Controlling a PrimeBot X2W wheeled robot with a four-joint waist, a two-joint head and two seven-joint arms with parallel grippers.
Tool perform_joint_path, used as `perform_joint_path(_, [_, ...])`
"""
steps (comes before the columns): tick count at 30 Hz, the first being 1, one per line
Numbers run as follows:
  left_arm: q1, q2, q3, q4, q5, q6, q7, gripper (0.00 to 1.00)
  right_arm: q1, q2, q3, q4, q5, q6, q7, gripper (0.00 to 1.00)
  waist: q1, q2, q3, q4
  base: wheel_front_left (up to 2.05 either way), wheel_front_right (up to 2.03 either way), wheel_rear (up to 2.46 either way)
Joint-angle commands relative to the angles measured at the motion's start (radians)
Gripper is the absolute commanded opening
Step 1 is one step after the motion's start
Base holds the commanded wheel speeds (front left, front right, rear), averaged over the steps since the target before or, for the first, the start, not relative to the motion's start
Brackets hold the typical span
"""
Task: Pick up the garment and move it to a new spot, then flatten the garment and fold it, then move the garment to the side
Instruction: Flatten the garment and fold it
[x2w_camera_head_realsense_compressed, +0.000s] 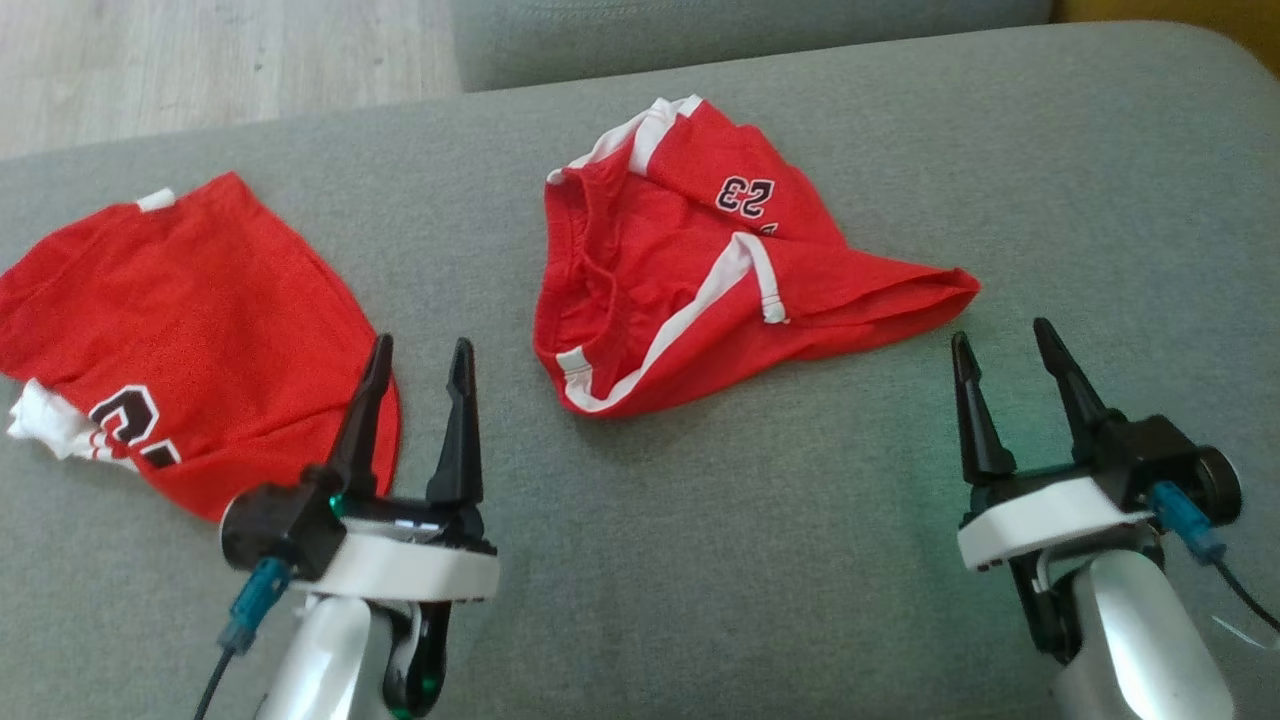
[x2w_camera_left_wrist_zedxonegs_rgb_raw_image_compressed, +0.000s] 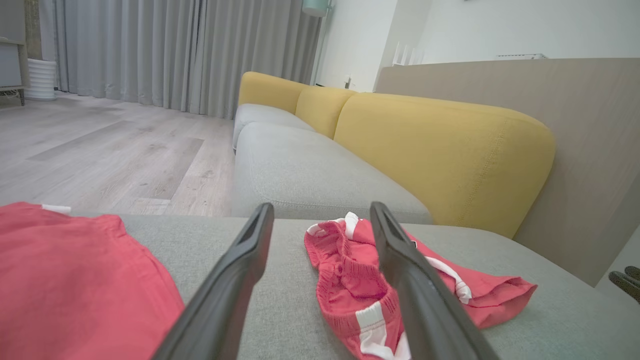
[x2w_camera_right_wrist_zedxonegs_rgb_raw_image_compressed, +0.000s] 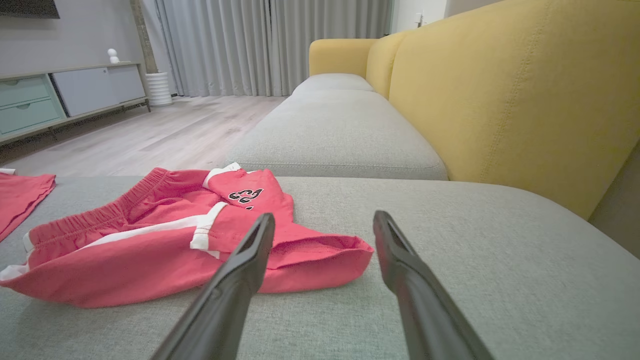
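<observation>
- One pair of red shorts (x2w_camera_head_realsense_compressed: 690, 300) lay crumpled near the middle of the grey seat cushion (x2w_camera_head_realsense_compressed: 700, 580), with nothing gripping them.
- White side stripes ran down the shorts, the elastic waistband was bunched on their left side, and a black "23" read upside down in the head view, up at the far edge.
- One leg of the shorts tapered to a point at the right, aimed toward the right gripper (x2w_camera_head_realsense_compressed: 1000, 332).
- That right gripper sat just beside the leg's tip with a sliver of cushion between them. Its two dark fingers were spread wide and held nothing.
- In the right wrist view the fingers (x2w_camera_right_wrist_zedxonegs_rgb_raw_image_compressed: 240, 280) framed bare cushion and the hem of the leg.
- Over to the left gripper (x2w_camera_head_realsense_compressed: 422, 345): its fingers were spread wide too, and empty. It stood over the cushion between the shorts and a red jersey (x2w_camera_head_realsense_compressed: 200, 320).
- The jersey lay flat at the cushion's left end, well apart from the shorts, with part of a black-and-white number showing at its near edge. In the head view the left gripper's outer finger overlapped the jersey's right edge; whether they touched I could not tell.
- Beyond the cushion came a second grey seat (x2w_camera_right_wrist_zedxonegs_rgb_raw_image_compressed: 340, 135) and a yellow backrest (x2w_camera_right_wrist_zedxonegs_rgb_raw_image_compressed: 500, 100) along the right.
- Pale wooden floor (x2w_camera_left_wrist_zedxonegs_rgb_raw_image_compressed: 100, 150) stretched to grey curtains (x2w_camera_left_wrist_zedxonegs_rgb_raw_image_compressed: 175, 50).
</observation>
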Motion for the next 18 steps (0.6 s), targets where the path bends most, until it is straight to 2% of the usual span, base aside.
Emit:
perform_joint_path(1, [-0.057, 0.005, 0.023, -0.032, 0.003, -0.003, -0.005, 1.0, -0.035, 0.012, 0.024, -0.037, -0.016, -0.001, -0.011, 1.0, -0.0001, -0.0001, 0.009, 0.008, 0.0, 0.0, 0.0])
perform_joint_path(8, [-0.071, 0.005, -0.003, -0.026, -0.01, -0.005, -0.005, 1.0, -0.113, 0.013, 0.088, 0.033, -0.084, -0.001, -0.011, 1.0, -0.0001, -0.0001, 0.045, 0.055, 0.0, 0.0, 0.0])
perform_joint_path(13, [-0.075, 0.005, -0.025, -0.016, -0.019, -0.002, -0.005, 1.0, -0.187, -0.001, 0.145, 0.145, -0.121, -0.001, -0.009, 1.0, -0.0001, -0.0001, 0.062, 0.097, 0.0, 0.0, 0.0])
perform_joint_path(18, [-0.082, 0.005, -0.041, -0.013, -0.028, 0.002, -0.005, 1.0, -0.249, -0.013, 0.157, 0.259, -0.156, -0.001, -0.003, 1.0, -0.0001, -0.0001, 0.074, 0.137, 0.0, 0.0, 0.0])
